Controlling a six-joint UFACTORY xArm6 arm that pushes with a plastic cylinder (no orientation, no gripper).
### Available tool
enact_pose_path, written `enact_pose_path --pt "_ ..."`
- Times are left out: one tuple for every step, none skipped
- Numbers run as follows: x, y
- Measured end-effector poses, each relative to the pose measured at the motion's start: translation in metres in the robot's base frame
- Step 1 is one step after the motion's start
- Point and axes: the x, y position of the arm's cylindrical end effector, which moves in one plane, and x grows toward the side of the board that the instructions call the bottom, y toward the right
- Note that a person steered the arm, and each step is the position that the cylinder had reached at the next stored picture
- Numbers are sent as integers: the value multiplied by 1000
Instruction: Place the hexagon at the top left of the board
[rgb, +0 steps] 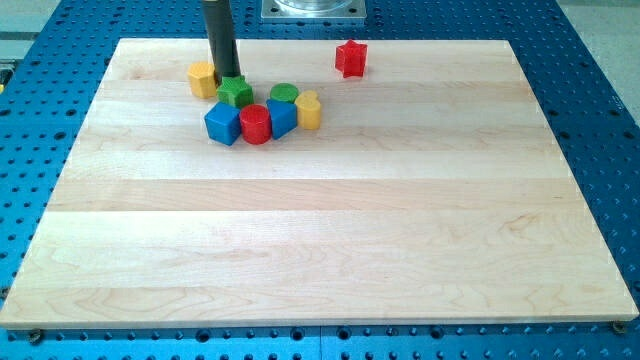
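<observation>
my tip (226, 78) between yellow hexagon (202, 79), green star (236, 92)

On the counter (320, 240), my tip (226, 77) sits between the yellow hexagon (202, 79) on its left and the green star (235, 92). Nearer lie the blue cube (222, 123), red cylinder (255, 124) and blue block (282, 117). The red star (350, 58) is far right.

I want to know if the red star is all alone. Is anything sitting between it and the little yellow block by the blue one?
No. In the camera view, only bare board lies between the red star and the yellow block.
</observation>
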Motion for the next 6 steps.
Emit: enact_pose_path --pt "2 -29" --pt "-7 -94" --pt "29 -104" --pt "33 -141" --pt "2 -150" --pt "-12 -140"
